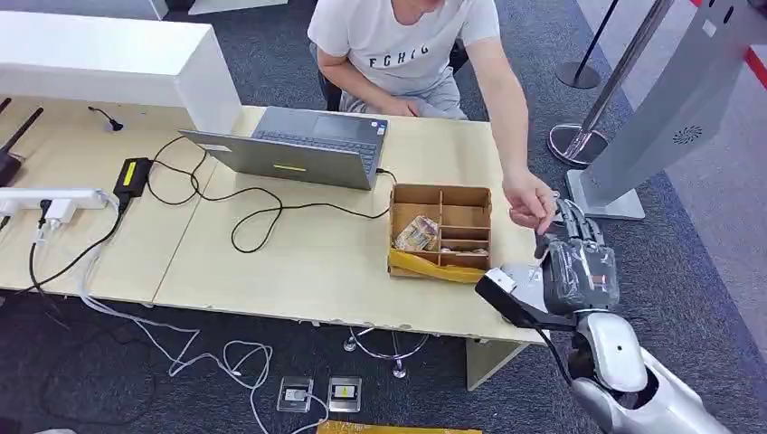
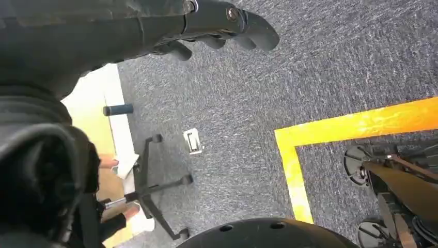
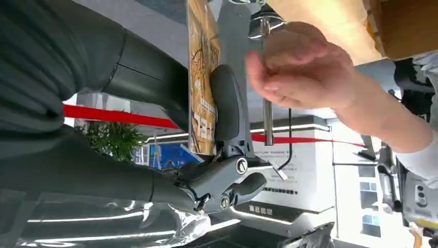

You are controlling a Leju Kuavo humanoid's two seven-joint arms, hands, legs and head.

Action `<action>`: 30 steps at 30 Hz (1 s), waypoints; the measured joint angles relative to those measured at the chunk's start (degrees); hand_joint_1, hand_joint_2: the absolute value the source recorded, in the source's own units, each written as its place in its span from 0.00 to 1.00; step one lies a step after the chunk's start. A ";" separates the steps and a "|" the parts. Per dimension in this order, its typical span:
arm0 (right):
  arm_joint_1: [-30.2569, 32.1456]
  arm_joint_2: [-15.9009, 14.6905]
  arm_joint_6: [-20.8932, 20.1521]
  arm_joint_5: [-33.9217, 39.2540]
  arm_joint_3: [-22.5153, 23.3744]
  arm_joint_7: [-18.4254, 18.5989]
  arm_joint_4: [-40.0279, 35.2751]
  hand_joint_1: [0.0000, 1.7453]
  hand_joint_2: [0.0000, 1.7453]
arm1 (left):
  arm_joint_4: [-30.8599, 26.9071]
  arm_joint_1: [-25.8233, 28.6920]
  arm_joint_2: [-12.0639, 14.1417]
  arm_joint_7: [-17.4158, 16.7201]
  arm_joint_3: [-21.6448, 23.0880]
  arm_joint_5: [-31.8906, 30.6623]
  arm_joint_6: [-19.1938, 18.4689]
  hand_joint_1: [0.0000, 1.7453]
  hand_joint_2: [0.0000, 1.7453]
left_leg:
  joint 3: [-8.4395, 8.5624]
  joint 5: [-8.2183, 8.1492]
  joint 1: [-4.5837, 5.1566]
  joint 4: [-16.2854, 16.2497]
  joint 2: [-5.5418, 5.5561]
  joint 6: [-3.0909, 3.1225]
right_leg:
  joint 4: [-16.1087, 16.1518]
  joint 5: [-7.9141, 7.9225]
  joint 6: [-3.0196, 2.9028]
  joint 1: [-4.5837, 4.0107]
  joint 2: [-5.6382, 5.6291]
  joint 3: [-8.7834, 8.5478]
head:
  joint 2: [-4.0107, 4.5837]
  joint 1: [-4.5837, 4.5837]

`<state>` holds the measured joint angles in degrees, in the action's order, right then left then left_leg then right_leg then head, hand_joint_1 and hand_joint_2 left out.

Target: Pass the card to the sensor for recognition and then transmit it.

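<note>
My right hand (image 1: 579,262) is raised past the table's right end. In the right wrist view it pinches a thin yellowish printed card (image 3: 201,77) between its grey thumb (image 3: 227,103) and the fingers behind, with the card standing edge-on. A seated person in a white shirt reaches over, and their hand (image 1: 529,201) hovers right at my fingertips, close to the card's edge (image 3: 299,67). The grey kiosk (image 1: 674,117) stands on the carpet to the right, beyond my hand. My left hand (image 2: 222,20) hangs over the carpet, holding nothing.
A compartmented cardboard box (image 1: 441,231) with small packets sits at the table's right end. A laptop (image 1: 298,149), a charger and loose cables lie to its left. A stanchion base (image 1: 576,140) stands near the kiosk. A yellow floor line (image 2: 356,124) and chair base (image 2: 155,181) lie below my left hand.
</note>
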<state>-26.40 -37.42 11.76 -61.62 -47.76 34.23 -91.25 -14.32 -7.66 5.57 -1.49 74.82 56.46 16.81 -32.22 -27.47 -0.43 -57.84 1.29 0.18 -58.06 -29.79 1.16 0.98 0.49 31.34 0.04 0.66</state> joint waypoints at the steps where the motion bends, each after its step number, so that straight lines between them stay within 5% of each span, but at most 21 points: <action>1: 0.11 0.11 0.00 0.26 0.00 -0.11 0.15 1.00 1.00 | 0.00 0.00 0.00 0.00 0.00 0.02 0.02 0.00 0.00 | 0.00 0.00 0.00 0.00 0.00 0.00 | 0.00 0.00 0.00 0.00 0.00 0.00 | 0.00 -0.02; 30: 0.47 7.89 5.07 8.83 -4.11 -4.33 17.82 1.00 1.00 | -1.44 0.00 0.02 -0.83 0.00 0.57 1.66 0.00 0.00 | -0.01 0.00 0.00 0.00 -0.01 0.00 | 0.00 0.00 0.00 0.00 -0.01 0.00 | 0.00 -0.02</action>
<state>-25.93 -29.53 16.83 -52.78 -51.87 29.90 -73.44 -15.76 -7.66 5.60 -2.32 74.82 57.02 18.47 -32.23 -27.47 -0.43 -57.84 1.28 0.18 -58.06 -29.79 1.16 0.98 0.48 31.34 0.04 0.63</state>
